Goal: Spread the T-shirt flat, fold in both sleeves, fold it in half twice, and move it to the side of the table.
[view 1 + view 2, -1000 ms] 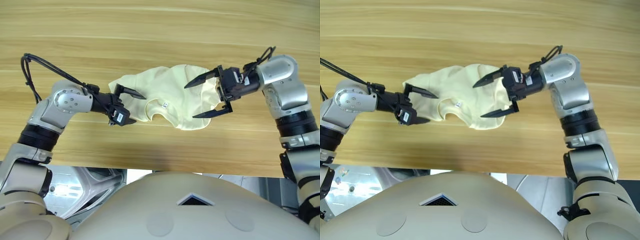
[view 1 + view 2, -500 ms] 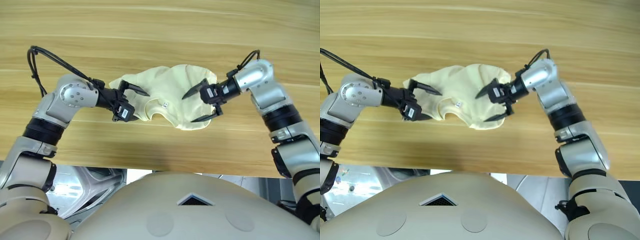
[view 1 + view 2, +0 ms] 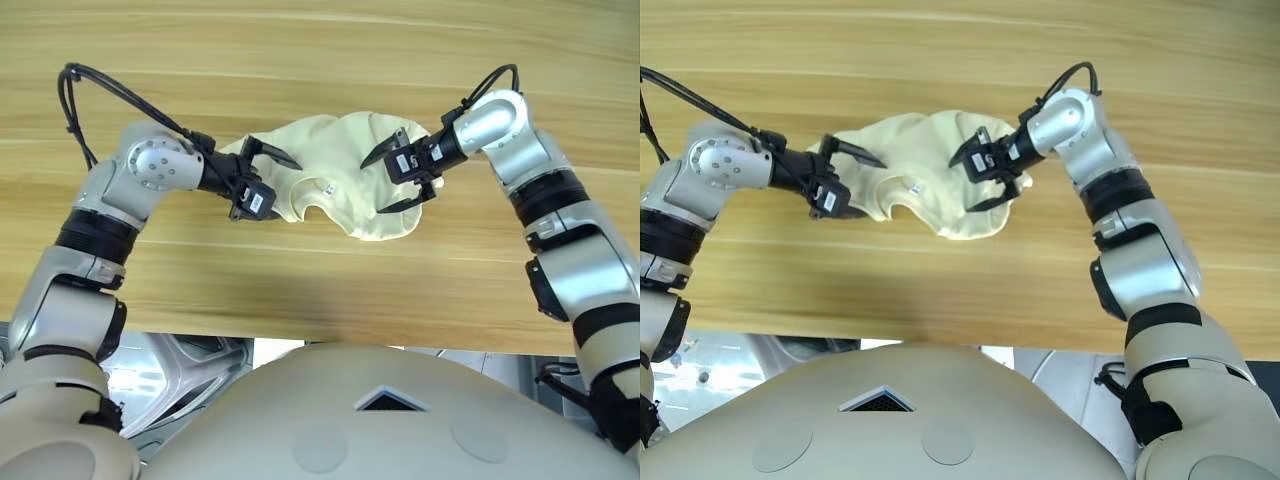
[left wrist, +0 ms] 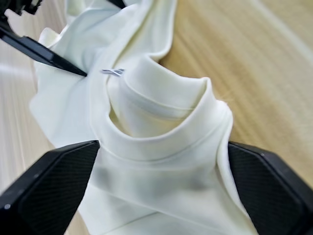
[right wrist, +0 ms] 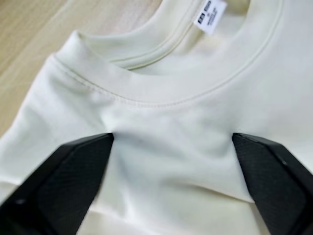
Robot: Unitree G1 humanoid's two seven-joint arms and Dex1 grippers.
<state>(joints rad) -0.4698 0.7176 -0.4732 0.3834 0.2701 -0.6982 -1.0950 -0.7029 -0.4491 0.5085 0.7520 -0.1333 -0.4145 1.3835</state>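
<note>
A cream T-shirt [image 3: 335,165] lies crumpled in the middle of the wooden table [image 3: 320,60], its collar and label [image 5: 210,12] facing up. My left gripper [image 3: 285,190] is open at the shirt's left side, one finger over the cloth and one along its near edge. My right gripper [image 3: 372,188] is open at the shirt's right side, its fingers straddling the cloth beside the collar. In the left wrist view the collar [image 4: 161,122] bunches up between the left fingers [image 4: 49,191]. In the right wrist view flat cloth under the collar lies between the right fingers [image 5: 58,181].
Bare wood surrounds the shirt on every side. The table's near edge [image 3: 300,338] runs just in front of both arms, with the floor below it.
Both grippers have closed in on the shirt from its two sides, the right one travelling left and away from me. The shirt has shifted slightly farther from me.
</note>
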